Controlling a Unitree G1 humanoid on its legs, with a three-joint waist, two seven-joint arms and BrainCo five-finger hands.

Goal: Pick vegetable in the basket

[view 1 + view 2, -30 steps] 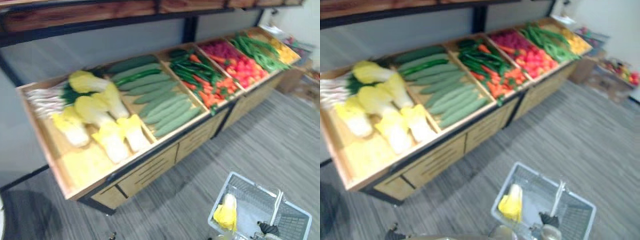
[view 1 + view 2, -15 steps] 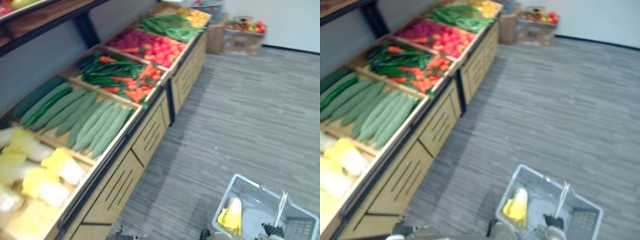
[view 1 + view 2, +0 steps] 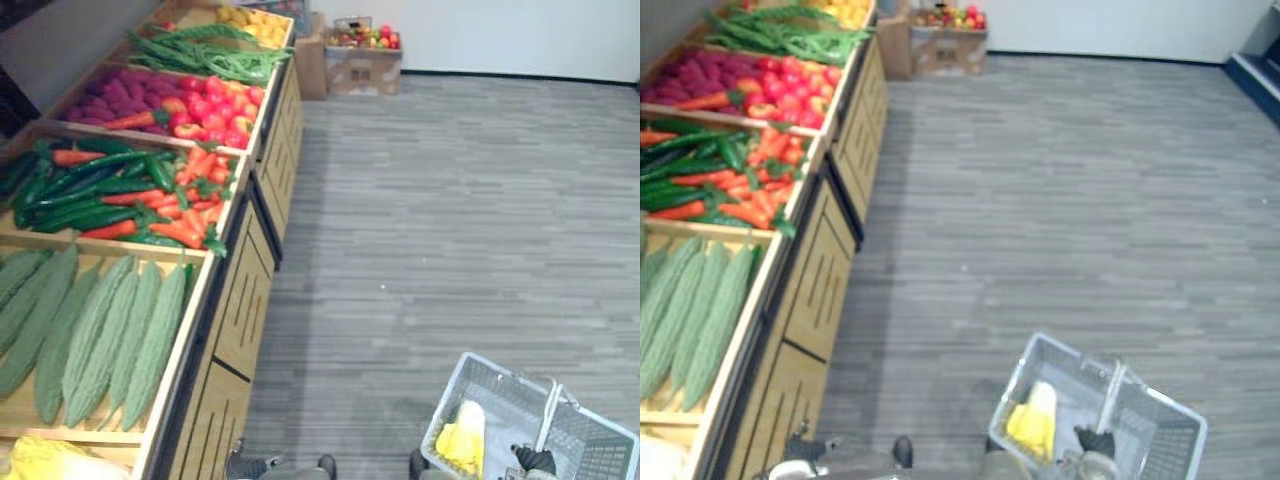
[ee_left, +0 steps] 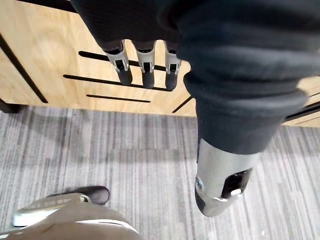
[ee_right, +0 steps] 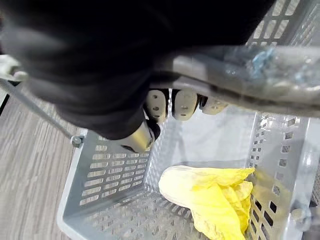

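Nearest, at the robot's right side, the right hand (image 5: 172,104) has its fingers curled round the grey handle (image 5: 250,75) of the plastic basket (image 3: 470,375), which seems to hang just clear of the striped floor (image 3: 450,200). One cabbage (image 5: 210,197) lies flat on the basket's bottom, against the wall on the robot's left side. Its long axis runs roughly away from the robot. The pale stalk end points outward toward the open floor, and the yellow leafy end points back toward the robot. The left hand (image 4: 144,70) hangs beside the wooden front of the stand (image 4: 45,55), fingers straight and loose, thumb apart, holding nothing.

Judging by this, one vegetable is in and the robot is between picks, carrying the basket along the stand. The next move calls for choosing a bin, bringing the free left hand up over its rim and closing on one piece. Meanwhile the right should hold the basket level so the cabbage does not roll.

Along the stand, going outward, comes a yellow cabbage head (image 3: 45,462) at the near corner. Next is a bin of bumpy gourds (image 3: 100,335) laid side by side, lengthwise away from the robot. Then come green peppers (image 3: 90,215) with carrots (image 3: 195,165), red tomatoes (image 3: 205,105), long beans (image 3: 200,50), and yellow produce (image 3: 250,15) too small to name. Beyond the stand's end sit cardboard boxes (image 3: 360,62) of fruit against the white wall (image 3: 500,35).
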